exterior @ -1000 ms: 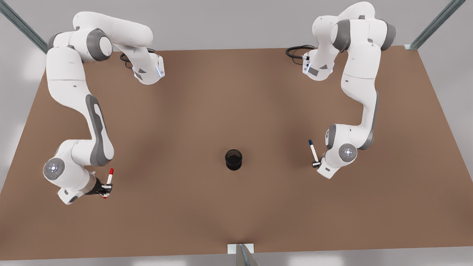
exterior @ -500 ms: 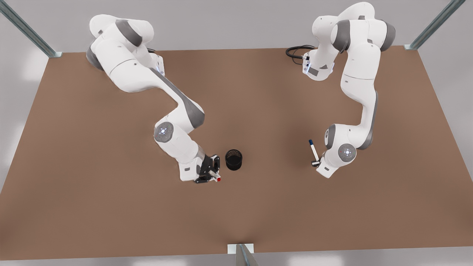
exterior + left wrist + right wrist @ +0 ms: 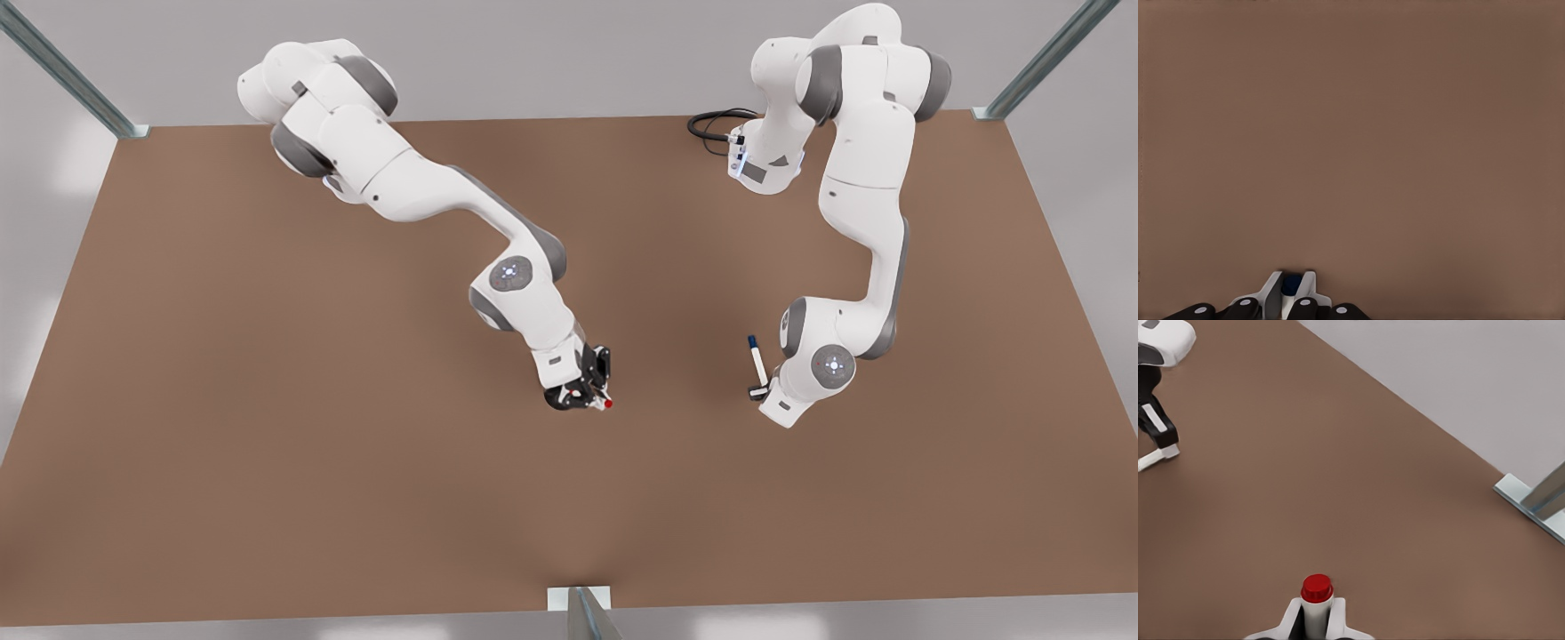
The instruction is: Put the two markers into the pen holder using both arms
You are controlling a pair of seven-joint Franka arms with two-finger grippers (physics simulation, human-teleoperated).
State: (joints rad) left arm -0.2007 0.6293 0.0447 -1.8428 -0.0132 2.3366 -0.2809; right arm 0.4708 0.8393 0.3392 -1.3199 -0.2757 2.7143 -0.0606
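Right gripper (image 3: 594, 397) over the pen holder, fingers clamping red-capped marker (image 3: 1316, 600), left gripper (image 3: 758, 392) clamping blue-capped marker (image 3: 755, 358)

place: robot lab test cell, simulator render | evidence: two white jointed arms (image 3: 418, 191) mounted at the far edge of a plain brown desk (image 3: 267, 444); bare grey walls; metal frame struts (image 3: 53, 62) at the corners; black cable coil (image 3: 711, 124) by one arm's base; no household furnishings
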